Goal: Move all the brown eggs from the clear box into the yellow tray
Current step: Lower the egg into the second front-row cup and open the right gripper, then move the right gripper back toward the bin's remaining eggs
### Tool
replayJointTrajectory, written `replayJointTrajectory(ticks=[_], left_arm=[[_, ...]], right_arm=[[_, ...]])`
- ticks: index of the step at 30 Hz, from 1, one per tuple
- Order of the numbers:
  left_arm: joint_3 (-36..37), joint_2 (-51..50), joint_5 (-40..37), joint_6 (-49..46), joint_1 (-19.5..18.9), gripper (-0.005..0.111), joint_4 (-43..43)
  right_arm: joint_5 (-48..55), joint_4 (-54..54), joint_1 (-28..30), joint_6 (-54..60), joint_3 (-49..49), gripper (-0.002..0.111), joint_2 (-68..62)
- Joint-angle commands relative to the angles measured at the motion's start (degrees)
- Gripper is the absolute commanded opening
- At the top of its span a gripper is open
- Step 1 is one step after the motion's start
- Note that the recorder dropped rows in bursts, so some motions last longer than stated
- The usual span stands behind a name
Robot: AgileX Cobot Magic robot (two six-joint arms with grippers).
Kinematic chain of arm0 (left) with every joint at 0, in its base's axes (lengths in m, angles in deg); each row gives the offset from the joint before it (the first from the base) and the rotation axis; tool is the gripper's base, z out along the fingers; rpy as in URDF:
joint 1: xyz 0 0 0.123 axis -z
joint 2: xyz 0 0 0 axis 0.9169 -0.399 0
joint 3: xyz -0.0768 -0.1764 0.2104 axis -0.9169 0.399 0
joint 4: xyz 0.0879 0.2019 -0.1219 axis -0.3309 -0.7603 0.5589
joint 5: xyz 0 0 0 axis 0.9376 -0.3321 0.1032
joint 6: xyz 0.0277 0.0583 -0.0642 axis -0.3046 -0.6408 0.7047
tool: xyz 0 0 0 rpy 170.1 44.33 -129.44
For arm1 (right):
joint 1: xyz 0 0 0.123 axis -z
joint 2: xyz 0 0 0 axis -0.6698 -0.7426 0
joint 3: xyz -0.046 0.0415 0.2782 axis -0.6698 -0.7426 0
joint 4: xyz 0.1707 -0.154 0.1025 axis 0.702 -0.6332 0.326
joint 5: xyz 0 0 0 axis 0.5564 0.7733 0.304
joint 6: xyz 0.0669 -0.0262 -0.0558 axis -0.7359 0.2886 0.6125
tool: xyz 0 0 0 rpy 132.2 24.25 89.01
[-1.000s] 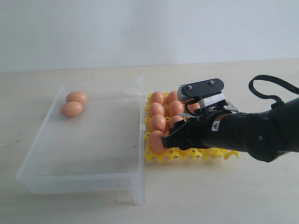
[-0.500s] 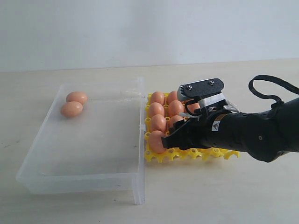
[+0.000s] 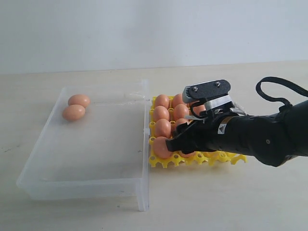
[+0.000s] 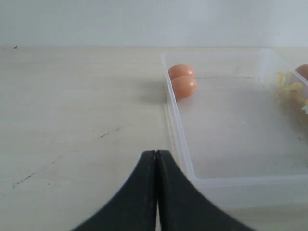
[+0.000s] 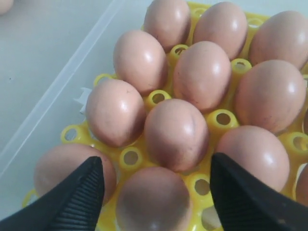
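Brown eggs (image 3: 162, 101) seated in the yellow tray (image 3: 166, 162), two left in the far left corner of the clear box (image 3: 82, 187), right gripper (image 5: 154, 158) spread wide either side of a front-row egg, left gripper (image 4: 156, 154) pressed closed.

Shallow see-through clear box (image 3: 91, 188) sits flat and open, with two brown eggs (image 3: 73, 112) lying on their sides, touching, in its far left corner. Yellow tray (image 3: 193, 160) is just beside the box's right wall, most visible cups holding more brown eggs (image 3: 162, 127).
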Motion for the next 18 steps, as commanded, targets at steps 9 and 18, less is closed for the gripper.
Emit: replayJointTrajectory(ticks=[9, 18], left_arm=[[-0.2, 0.3, 0.2, -0.2, -0.1, 0.000, 0.1], [-0.2, 0.3, 0.2, -0.2, -0.1, 0.000, 0.1]], right_arm=[[38.8, -0.2, -5.8, 6.4, 26.2, 0.030, 3.8], [47.0, 7.1, -7.8, 11.3, 50.6, 0.025, -11.3]])
